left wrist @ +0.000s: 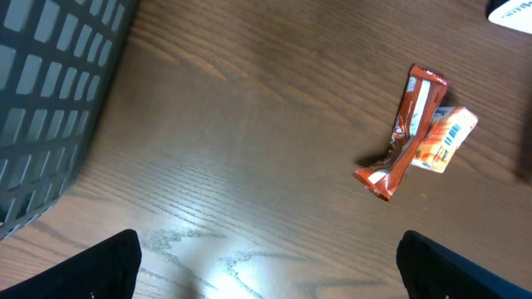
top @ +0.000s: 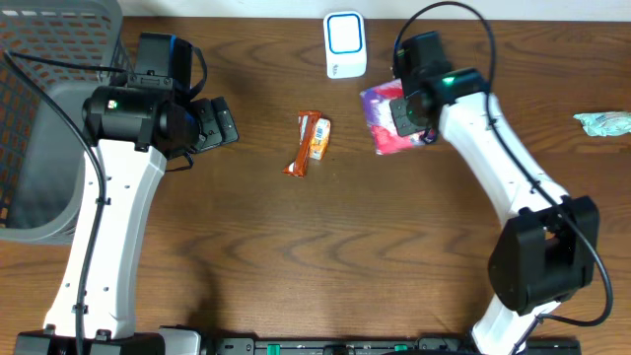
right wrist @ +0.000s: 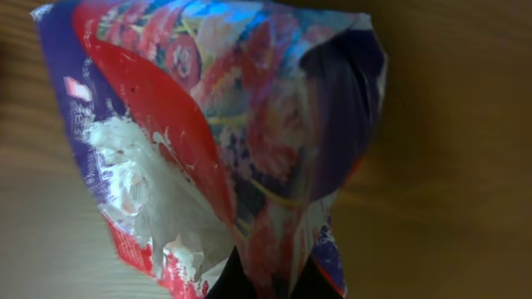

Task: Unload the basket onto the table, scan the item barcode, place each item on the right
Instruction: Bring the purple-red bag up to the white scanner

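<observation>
Snack bag (top: 386, 118), bright red, purple and blue, is at about 1 o'clock from the middle of the worktop (top: 296, 247) on my overhead feed, pinched in the right end effector (top: 408, 114). Sweeping from the left, a grey mesh basket (top: 39, 99) fills the 10 o'clock corner. Just off its 3 o'clock side the left end effector (top: 221, 124) hangs released, jaws spread wide with nothing between them. On its wrist feed I see both dark fingers (left wrist: 104, 267) at the bottom corners over bare wood. Near the centre lies an orange-brown candy bar (top: 304, 148) with a small orange packet (top: 319, 138) touching it, a barcode showing on the packet. At 12 o'clock stands a white scanner (top: 345, 44) with a blue-ringed face, and the bag is just off its 5 o'clock. The right wrist feed shows the fingertips clenched on the bag's lower edge. At 3 o'clock, by the worktop's edge, lies a crumpled teal wrapper (top: 603, 123).
</observation>
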Available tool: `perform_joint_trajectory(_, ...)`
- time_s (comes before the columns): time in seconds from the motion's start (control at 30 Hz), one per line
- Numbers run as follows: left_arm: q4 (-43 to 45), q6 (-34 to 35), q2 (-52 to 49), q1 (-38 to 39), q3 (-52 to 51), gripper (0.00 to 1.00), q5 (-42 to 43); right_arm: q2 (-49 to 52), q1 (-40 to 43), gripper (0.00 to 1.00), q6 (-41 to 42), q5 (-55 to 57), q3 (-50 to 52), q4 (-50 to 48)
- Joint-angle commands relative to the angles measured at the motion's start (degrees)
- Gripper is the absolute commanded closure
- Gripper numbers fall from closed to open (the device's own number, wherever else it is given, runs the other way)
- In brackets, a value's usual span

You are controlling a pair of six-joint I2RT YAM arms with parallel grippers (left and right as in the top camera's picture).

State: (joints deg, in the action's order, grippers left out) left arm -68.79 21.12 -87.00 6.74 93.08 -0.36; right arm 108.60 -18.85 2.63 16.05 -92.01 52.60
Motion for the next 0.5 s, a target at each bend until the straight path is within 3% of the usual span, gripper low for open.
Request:
perform_joint_trajectory(0.0, -0.2, -0.3, 0.5, -0.2, 0.0, 0.02, -0.5, -1.4, -4.0, 0.99, 8.3, 25.9, -1.2, 2.4)
perform_joint_trajectory(0.37, -0.2, -0.3, 0.5, -0.2, 0.0, 0.02, -0.5, 5.8, -6.7, 0.99, 10.6, 26.0, 0.4, 5.7)
perform_joint_trajectory(0.47, -0.2, -0.3, 0.5, -0.2, 0.0, 0.02, -0.5, 8.3, -8.3, 0.93, 11.6, 25.9, 0.4, 6.6)
